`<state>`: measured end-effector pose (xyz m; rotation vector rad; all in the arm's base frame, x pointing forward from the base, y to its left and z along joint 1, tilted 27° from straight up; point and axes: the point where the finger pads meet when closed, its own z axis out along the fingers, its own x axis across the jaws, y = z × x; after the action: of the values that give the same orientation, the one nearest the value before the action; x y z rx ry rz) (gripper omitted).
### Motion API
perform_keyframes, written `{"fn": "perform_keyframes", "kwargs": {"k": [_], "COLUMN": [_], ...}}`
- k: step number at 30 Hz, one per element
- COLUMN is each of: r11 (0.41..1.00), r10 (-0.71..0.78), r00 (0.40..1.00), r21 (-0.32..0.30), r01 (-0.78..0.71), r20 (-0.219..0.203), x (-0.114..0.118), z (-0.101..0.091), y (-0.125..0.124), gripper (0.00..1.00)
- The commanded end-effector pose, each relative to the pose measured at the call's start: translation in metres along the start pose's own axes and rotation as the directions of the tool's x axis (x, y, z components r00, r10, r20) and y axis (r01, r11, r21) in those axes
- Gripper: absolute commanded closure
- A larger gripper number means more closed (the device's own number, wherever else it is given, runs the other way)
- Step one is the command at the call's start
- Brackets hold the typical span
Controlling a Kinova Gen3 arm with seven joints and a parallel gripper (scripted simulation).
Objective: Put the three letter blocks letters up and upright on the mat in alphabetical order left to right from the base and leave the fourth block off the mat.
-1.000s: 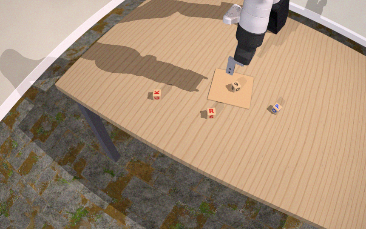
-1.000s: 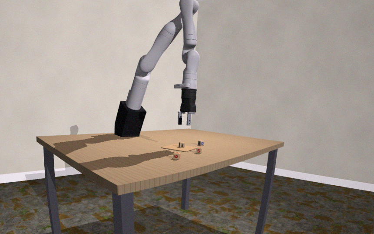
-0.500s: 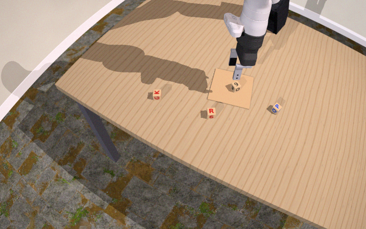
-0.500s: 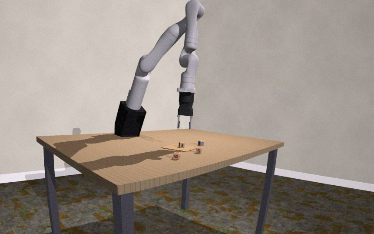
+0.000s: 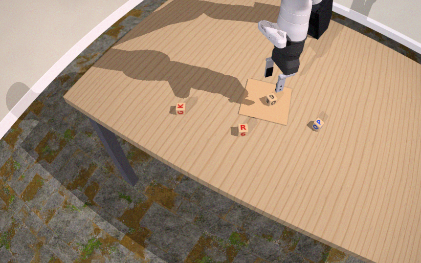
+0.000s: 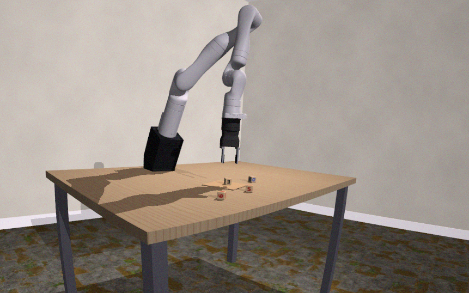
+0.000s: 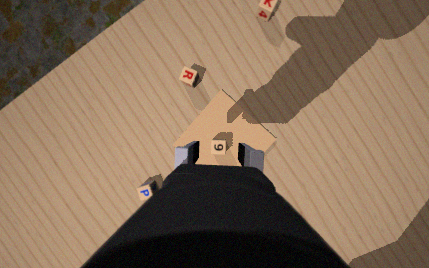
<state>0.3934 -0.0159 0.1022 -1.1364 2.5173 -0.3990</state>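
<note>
A tan mat [image 5: 265, 101] lies on the wooden table. On it sits a block with a black 9 on top [image 5: 271, 98]; it also shows in the wrist view [image 7: 218, 147]. Block K [image 5: 180, 108], red, lies off the mat to its left. Block R [image 5: 242, 129], red, lies just off the mat's near corner. Block P [image 5: 317, 123], blue, lies off the mat to the right. My gripper [image 5: 274, 79] is open and empty, hovering well above the 9 block; in the wrist view the fingers frame that block. In the exterior view the gripper [image 6: 229, 157] hangs above the table.
The robot's black base [image 6: 162, 149] stands at the table's far side. The arm's shadow falls across the table and the mat's corner. Block K [image 7: 268, 7] is near the wrist view's top edge. The table edge runs close to blocks K and R.
</note>
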Motion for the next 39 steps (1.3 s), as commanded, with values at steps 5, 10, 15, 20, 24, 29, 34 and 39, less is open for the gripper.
{"fn": "perform_keyframes", "kwargs": {"k": [5, 10, 15, 20, 24, 29, 34, 39], "r11": [1.0, 1.0, 1.0, 1.0, 1.0, 1.0, 1.0, 1.0], "r10": [-0.027, -0.027, -0.027, -0.027, -0.027, -0.027, -0.027, -0.027], "r00": [1.0, 1.0, 1.0, 1.0, 1.0, 1.0, 1.0, 1.0], "r21": [0.01, 0.011, 0.012, 0.012, 0.012, 0.012, 0.012, 0.012], "r01": [0.027, 0.027, 0.027, 0.027, 0.027, 0.027, 0.027, 0.027], "r20": [0.0, 0.002, 0.002, 0.002, 0.002, 0.002, 0.002, 0.002], "x": [0.0033, 0.0025, 0.002, 0.002, 0.002, 0.002, 0.002, 0.002], "z": [0.0021, 0.0021, 0.0021, 0.0021, 0.0021, 0.0021, 0.0021, 0.0022], "y": [0.0056, 0.005, 0.0046, 0.0046, 0.0046, 0.0046, 0.0046, 0.0046], "gripper": [0.0, 0.0, 0.0, 0.0, 0.0, 0.0, 0.0, 0.0]}}
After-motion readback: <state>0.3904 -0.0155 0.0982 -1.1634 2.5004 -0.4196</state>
